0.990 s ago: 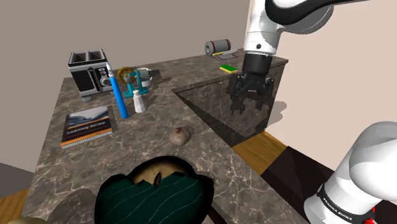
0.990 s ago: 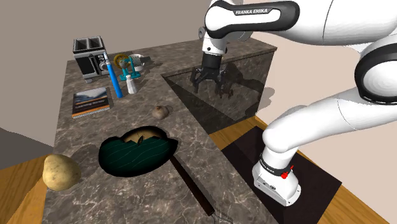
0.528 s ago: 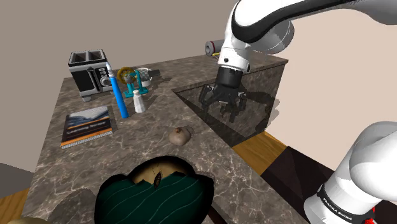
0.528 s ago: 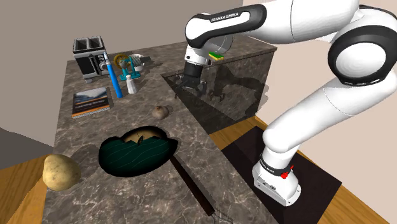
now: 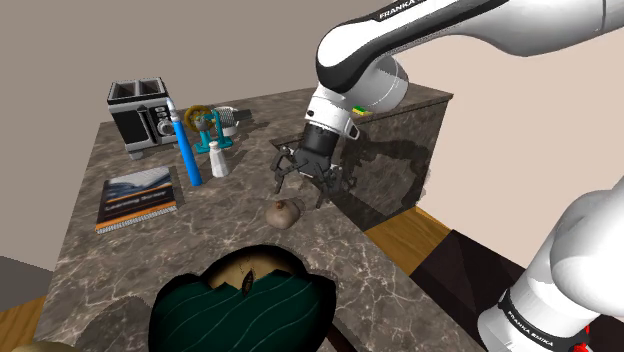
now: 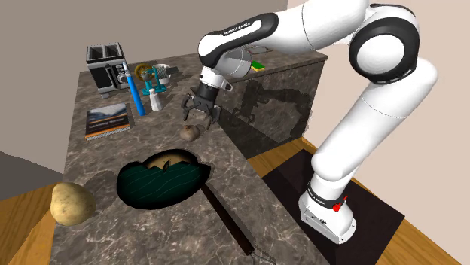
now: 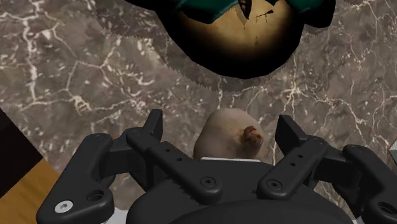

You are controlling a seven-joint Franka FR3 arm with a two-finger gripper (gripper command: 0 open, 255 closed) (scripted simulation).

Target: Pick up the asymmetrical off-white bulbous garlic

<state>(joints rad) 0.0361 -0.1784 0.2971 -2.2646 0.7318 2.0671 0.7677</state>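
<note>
where the marbled desk (image 5: 200,240) carries a dark green dish (image 5: 240,305), the garlic (image 5: 282,212) lies just beyond that dish, apart from it. the pincer (image 5: 303,188) hangs over it, fingers spread, touching nothing. closing off-centre on the lopsided bulb could squirt it away from the dish, toward the desk's edge.

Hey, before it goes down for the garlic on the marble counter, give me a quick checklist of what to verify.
1. Pincer open: ok, fingers stand apart.
2. Garlic between the fingers: ok in the wrist view.
3. Fingers down beside the garlic: not ok, pincer hovers above it.
4. Dark green dish apart from garlic: ok.
5. Fingertip clearance to counter: cannot tell.
</note>
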